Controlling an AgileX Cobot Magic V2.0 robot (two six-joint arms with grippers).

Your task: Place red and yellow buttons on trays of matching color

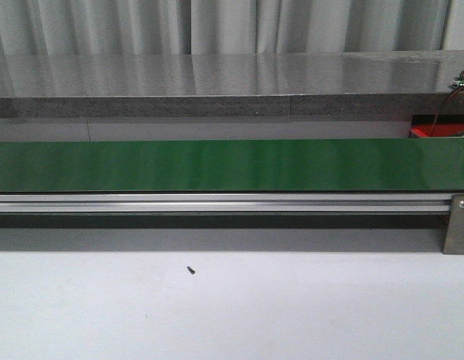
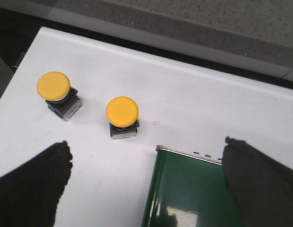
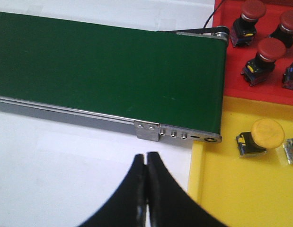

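Buttons number three yellow and three red in plain sight: two yellow buttons [image 2: 121, 111] stand apart on the white table [image 2: 193, 104] beyond the left gripper [image 2: 146, 189], whose jaws are spread wide, while three red buttons [image 3: 270, 49] sit in the red tray [image 3: 231, 80] and one yellow button [image 3: 266, 133] in the yellow tray [image 3: 231, 189]. Between them runs the long green conveyor belt [image 1: 217, 165], its end below the left jaws. Right gripper [image 3: 146, 163], jaws pressed together, hangs over the table beside the yellow tray.

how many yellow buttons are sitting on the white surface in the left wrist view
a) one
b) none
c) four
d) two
d, two: one yellow button and a second yellow button stand apart on the white surface, beyond the open left gripper.
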